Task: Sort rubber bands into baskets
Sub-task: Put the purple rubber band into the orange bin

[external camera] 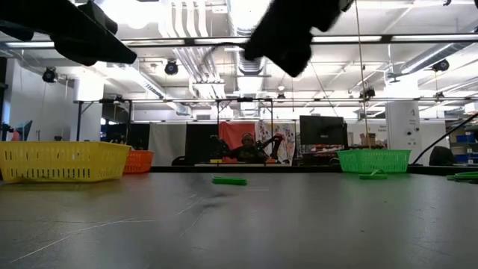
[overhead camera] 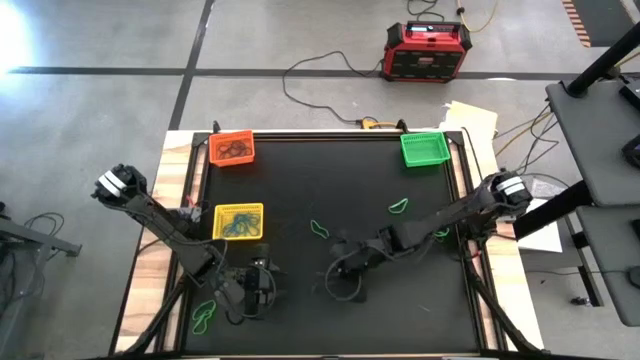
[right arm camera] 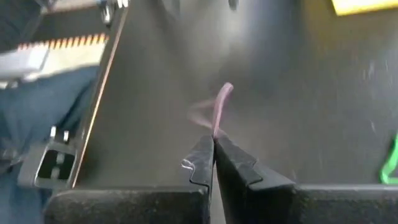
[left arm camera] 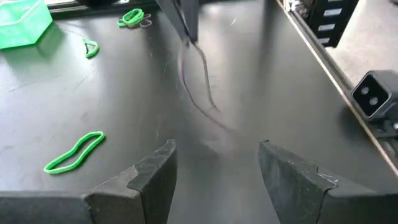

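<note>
Overhead, the right gripper (overhead camera: 345, 275) hangs mid-table, with the orange basket (overhead camera: 231, 149) far across at the back left. Its wrist view shows the fingers pinched shut on a brownish rubber band (right arm camera: 221, 106) that trails straight ahead of the tips. From the left wrist, the left gripper (left arm camera: 217, 165) stands wide open and empty, the band dangling just ahead.

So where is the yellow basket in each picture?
High view: yellow basket at the mat's left side, below the orange basket.
Low view: far left, orange basket just behind it.
Left wrist view: not in it.
Right wrist view: only a yellow corner at the top right.
</note>
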Available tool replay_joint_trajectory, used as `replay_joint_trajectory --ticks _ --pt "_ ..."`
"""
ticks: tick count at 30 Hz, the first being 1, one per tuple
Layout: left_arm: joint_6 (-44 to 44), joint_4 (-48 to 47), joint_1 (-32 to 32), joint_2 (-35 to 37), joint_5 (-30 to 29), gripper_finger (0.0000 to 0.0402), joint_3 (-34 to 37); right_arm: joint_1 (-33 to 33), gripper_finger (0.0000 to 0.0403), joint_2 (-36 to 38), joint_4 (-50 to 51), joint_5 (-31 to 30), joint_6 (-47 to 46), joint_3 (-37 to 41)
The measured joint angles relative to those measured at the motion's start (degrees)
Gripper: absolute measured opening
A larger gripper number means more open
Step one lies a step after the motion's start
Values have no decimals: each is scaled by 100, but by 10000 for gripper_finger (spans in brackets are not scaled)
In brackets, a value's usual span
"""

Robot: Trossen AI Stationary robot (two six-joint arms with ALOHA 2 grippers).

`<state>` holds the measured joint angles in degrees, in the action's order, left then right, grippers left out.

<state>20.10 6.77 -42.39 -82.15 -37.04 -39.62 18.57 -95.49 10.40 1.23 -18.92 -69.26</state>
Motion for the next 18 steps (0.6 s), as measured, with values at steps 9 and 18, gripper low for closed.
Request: replay_joint_trajectory --ticks 9,18 --pt "-1 526 0 -264 2 208 0 218 9 -606 -552 -727 16 5" --pt "-212 2009 227 -1361 13 207 -11 398 13 -1246 -240 -357 205 5"
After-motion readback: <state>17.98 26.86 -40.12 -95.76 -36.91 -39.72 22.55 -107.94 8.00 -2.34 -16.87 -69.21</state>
